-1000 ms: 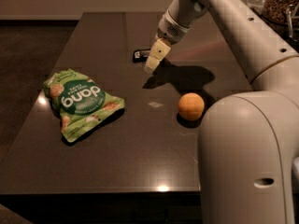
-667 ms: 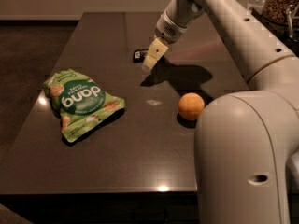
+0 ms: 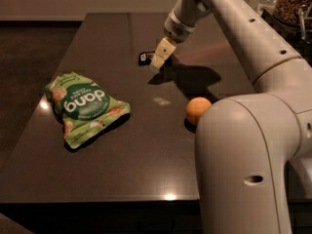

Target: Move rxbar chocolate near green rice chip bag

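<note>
Dark surface [image 3: 146,145]: the rxbar chocolate [image 3: 145,58] is seen at the far side, with the gripper [image 3: 162,53] lowered just beside it, its state not discernible; the green rice chip bag [image 3: 85,106] is laid well apart, front-left.

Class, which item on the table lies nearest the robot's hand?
The rxbar chocolate: small black bar, right beside the hand; bag and orange fruit lie farther.

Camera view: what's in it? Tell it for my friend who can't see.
The robot's gripper hangs right by a small flat black wrapped bar on a dark table. A crinkly green chip bag lies apart at the picture's left; a round orange fruit sits right.
</note>
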